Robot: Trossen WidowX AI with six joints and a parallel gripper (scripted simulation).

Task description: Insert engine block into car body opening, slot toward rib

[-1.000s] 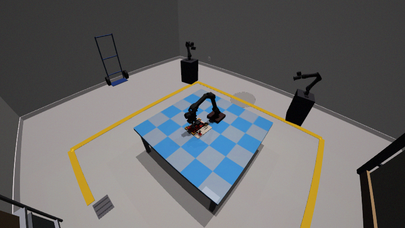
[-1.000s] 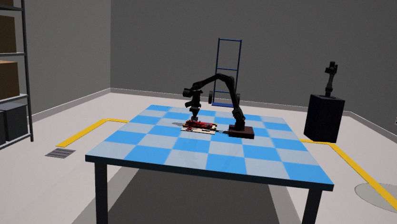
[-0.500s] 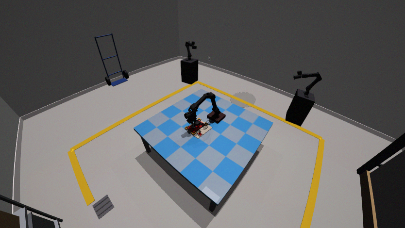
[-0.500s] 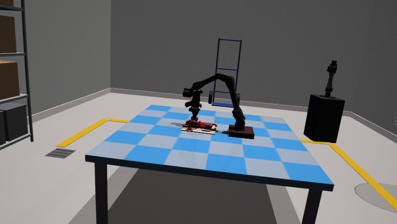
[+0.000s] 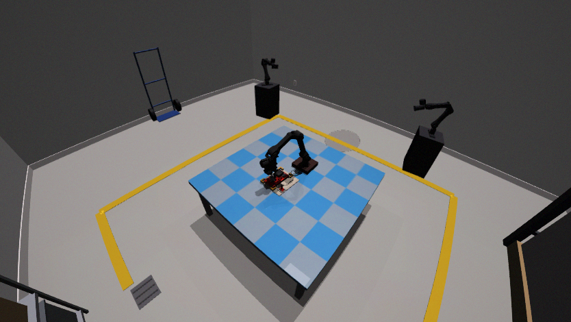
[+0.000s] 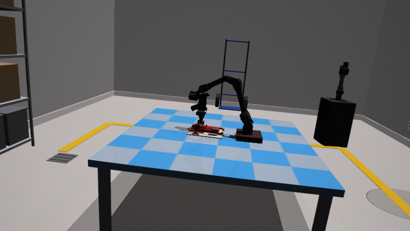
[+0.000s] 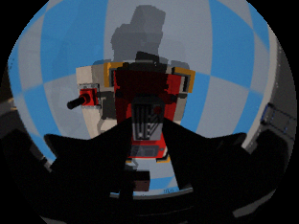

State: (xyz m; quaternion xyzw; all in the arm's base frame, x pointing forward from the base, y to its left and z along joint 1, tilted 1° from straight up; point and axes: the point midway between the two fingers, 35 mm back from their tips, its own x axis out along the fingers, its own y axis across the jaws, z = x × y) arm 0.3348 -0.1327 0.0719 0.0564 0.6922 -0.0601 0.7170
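A: Where is the arm?

B: A black arm (image 6: pixel 229 83) stands on a dark base (image 6: pixel 256 139) on a blue and grey checkered table (image 6: pixel 200 160). It reaches left and points its gripper (image 6: pixel 200 121) straight down onto a red car body (image 6: pixel 210 128), which lies on a pale board (image 6: pixel 218 135) near the table's middle.

A: What are the fingers doing?

B: They stand partly closed, clamped on the engine block (image 7: pixel 146 123), a dark grey piece between the two black fingers in the wrist view.

A: Where is the block?

B: Low over the left part of the car body. Whether it is fully seated in the opening, I cannot tell.

A: Anything else?

B: A blue hand truck (image 6: pixel 237 54) leans on the far wall.
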